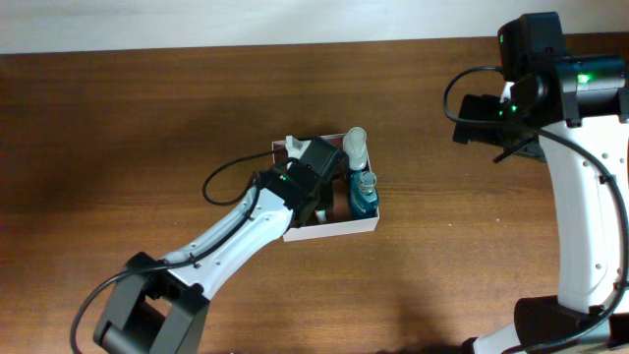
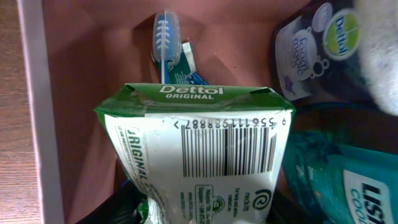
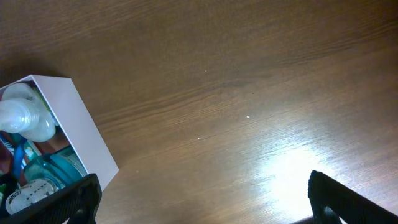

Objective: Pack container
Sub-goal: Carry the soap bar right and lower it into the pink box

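Two arms at a brown wooden table [image 1: 147, 128]. Reaches with the left one from the lower left of the overhead view into the container [image 1: 334, 228], just right of the table's middle. Grips a green and white Dettol packet [image 2: 193, 143] in the left gripper [image 2: 199, 214], clamped on the packet's lower end, with only dark slivers of it showing at the bottom edge of the left wrist view. Holds that packet barcode side up above the reddish-brown floor of the box, near one white wall. Beyond the packet, flat on the floor, a toothbrush [image 2: 166, 37] with a blue neck and pale bristles, head toward the far wall. To the right of it, a dark purple Dettol bottle [image 2: 308, 53]; nearer and lower right, a teal Listerine bottle [image 2: 348, 180], partly blurred. From overhead, at the box's upper right corner, a white-capped bottle [image 1: 356, 146], just beside the teal one. Holds the right gripper [image 3: 204, 180] well apart from the box, toward the table's right end, above bare wood. Spreads its fingers [image 3: 351, 199] wide there, with nothing between them. In the right wrist view, one white corner of the container at the left edge, both bottles visible inside.
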Motion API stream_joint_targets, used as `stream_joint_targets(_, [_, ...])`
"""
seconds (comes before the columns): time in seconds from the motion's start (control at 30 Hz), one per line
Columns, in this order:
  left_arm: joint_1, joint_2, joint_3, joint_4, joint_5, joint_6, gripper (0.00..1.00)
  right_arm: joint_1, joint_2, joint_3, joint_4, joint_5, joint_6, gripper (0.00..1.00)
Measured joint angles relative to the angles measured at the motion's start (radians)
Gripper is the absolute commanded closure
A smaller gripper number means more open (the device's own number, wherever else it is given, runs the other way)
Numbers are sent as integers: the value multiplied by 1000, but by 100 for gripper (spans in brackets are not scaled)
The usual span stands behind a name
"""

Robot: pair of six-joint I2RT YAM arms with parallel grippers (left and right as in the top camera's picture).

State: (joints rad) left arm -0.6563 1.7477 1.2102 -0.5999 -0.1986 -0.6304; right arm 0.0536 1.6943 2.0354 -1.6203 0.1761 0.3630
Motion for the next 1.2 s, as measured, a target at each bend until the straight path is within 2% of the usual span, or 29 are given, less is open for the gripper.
stream_joint_targets(0.37, [0, 68, 0, 0, 0, 0, 71, 0, 0, 0, 0, 0, -1, 2])
stream_joint_targets(0.47, [0, 68, 0, 0, 0, 0, 56, 0, 0, 0, 0, 0, 0, 2])
stream_joint_targets(0.77, [2, 68, 18, -21, 0, 2, 50, 0, 0, 0, 0, 0, 0, 2])
stream_joint_targets(0.83, [4, 66, 41, -34, 0, 8, 36, 0, 0, 0, 0, 0, 0, 2])
stream_joint_targets(0.87, [5, 61, 50, -38, 0, 12, 34, 0, 0, 0, 0, 0, 0, 2])
stream_joint_targets(0.93, [8, 43, 67, -50, -1, 9, 34, 0, 0, 0, 0, 0, 0, 2])
stream_joint_targets(1.03, [10, 7, 86, -69, -1, 14, 45, 0, 0, 0, 0, 0, 0, 2])
stream_joint_targets(1.2, [10, -18, 93, -93, -1, 30, 45, 0, 0, 0, 0, 0, -1, 2])
